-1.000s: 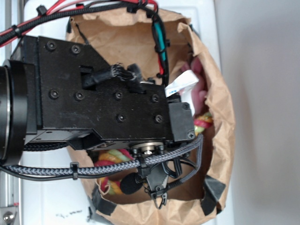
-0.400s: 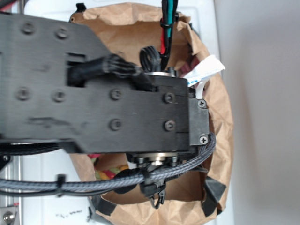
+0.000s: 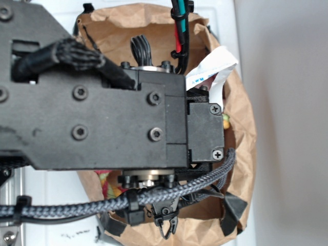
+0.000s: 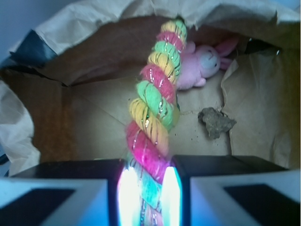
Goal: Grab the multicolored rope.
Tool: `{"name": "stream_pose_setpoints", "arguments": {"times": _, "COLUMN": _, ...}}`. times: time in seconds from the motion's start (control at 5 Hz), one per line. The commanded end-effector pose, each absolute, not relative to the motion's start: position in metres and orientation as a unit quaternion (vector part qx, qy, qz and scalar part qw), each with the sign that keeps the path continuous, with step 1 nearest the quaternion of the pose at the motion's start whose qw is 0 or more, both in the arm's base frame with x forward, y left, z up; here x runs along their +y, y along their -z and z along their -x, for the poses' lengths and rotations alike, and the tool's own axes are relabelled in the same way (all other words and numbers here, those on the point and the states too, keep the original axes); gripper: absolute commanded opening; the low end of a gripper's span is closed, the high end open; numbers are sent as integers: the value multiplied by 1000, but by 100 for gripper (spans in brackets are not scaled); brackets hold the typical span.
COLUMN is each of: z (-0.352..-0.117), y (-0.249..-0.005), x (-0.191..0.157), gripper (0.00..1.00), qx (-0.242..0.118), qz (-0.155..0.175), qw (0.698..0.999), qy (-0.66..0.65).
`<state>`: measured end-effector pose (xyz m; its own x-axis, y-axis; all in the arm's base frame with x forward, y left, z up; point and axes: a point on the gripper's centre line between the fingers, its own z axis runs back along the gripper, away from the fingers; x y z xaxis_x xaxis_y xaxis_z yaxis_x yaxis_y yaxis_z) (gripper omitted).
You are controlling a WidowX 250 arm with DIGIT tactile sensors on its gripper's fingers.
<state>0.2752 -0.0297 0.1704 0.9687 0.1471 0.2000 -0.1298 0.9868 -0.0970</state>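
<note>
Brown paper bag (image 4: 94, 127): one multicolored rope (image 4: 155, 103) clamped in the tool (image 4: 148, 188), one pink bunny (image 4: 202, 63).

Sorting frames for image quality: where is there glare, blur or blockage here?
Wrist view: claw pads glow overexposed white-cyan around the multicolored rope; pink bunny soft. Exterior view: arm fills the frame, blurred, hiding most of the paper bag.

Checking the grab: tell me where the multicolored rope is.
Wrist view: the multicolored rope runs centrally from the closed gripper up through the paper bag, just left of the pink plush bunny.
</note>
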Motion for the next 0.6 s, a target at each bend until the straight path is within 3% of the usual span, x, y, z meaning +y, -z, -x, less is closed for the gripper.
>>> {"name": "stream_pose_setpoints", "arguments": {"times": 0.0, "z": -287, "y": -210, "x": -34, "gripper": 0, "qx": -138, "qz": 20, "qw": 988, "qy": -72}}
{"name": "stream_pose_setpoints", "arguments": {"times": 0.4, "z": -284, "y": -212, "x": -38, "gripper": 0, "qx": -130, "qz": 17, "qw": 988, "qy": -76}}
